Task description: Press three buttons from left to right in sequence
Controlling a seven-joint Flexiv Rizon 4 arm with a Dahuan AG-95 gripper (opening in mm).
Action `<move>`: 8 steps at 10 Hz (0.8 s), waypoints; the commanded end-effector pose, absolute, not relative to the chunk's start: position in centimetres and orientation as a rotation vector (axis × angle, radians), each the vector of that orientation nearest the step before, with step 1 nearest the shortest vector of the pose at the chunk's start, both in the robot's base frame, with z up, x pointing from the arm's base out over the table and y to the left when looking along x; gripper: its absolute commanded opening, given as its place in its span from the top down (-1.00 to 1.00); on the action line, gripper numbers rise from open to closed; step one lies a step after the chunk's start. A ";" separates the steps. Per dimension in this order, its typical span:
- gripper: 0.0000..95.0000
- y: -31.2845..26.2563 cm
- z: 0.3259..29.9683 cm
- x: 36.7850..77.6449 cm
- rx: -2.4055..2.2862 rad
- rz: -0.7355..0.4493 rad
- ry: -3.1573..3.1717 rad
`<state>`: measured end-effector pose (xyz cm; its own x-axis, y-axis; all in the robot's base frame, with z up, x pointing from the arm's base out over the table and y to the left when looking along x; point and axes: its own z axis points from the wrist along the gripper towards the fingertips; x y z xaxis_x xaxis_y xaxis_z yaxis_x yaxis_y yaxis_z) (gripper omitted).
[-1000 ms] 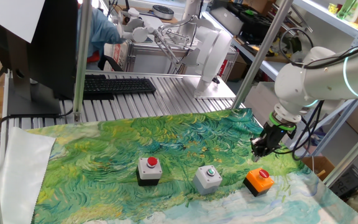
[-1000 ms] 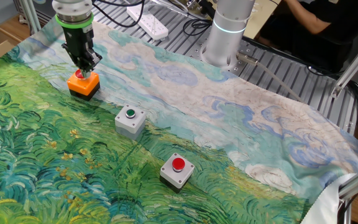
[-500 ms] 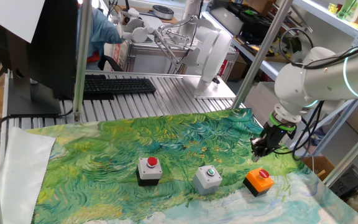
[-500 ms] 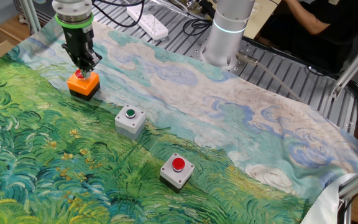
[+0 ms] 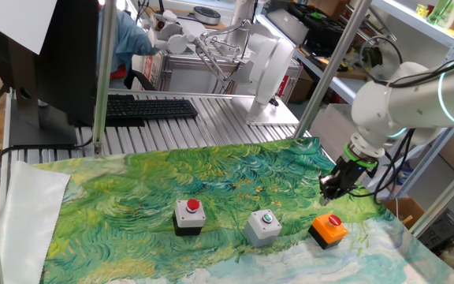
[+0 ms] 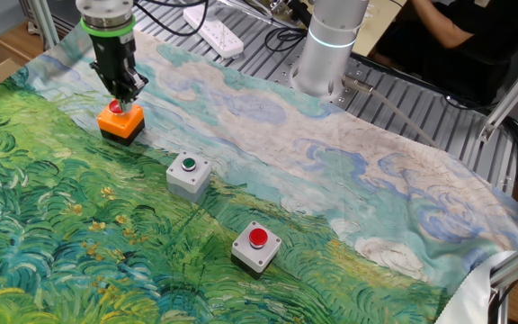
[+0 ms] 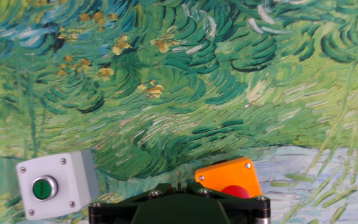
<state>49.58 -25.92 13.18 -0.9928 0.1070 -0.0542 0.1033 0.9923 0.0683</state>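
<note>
Painted green-and-blue cloth [image 5: 132, 205] covers the table; left to right in one fixed view sit the black-and-white box [image 5: 188, 215], the grey box [image 5: 263, 226] and the orange box [image 5: 328, 229]. Compared with a second ago nothing has shifted; the gripper [image 5: 331, 189], fingers together, hangs above and to one side of the orange box's red button; the final press appears imminent or just finished.

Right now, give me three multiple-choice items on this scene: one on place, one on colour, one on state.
1. Where is the pincer?
A. near the orange box
B. over the grey box
C. off the cloth

2. What colour is the grey box's button?
A. red
B. green
C. blue

3. The pincer's fingers are:
A. wide open
B. clamped on a box
C. shut, holding nothing

Answers: 1 A, its tip hangs above and to one side of the orange box's red button. 2 B, the hand view shows a green cap. 3 C, the fingers meet with nothing between them.
</note>
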 end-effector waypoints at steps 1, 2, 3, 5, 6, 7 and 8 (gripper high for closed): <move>1.00 -26.0 13.0 49.6 0.163 0.093 3.077; 1.00 -26.0 13.0 49.6 0.165 0.091 3.076; 1.00 -26.0 13.0 49.6 0.168 0.092 3.077; 1.00 -26.0 13.0 49.6 0.164 0.090 3.076; 1.00 -26.0 13.0 49.6 0.164 0.087 3.075; 1.00 -26.0 13.0 49.6 0.165 0.087 3.075; 1.00 -26.0 13.0 49.6 0.167 0.086 3.075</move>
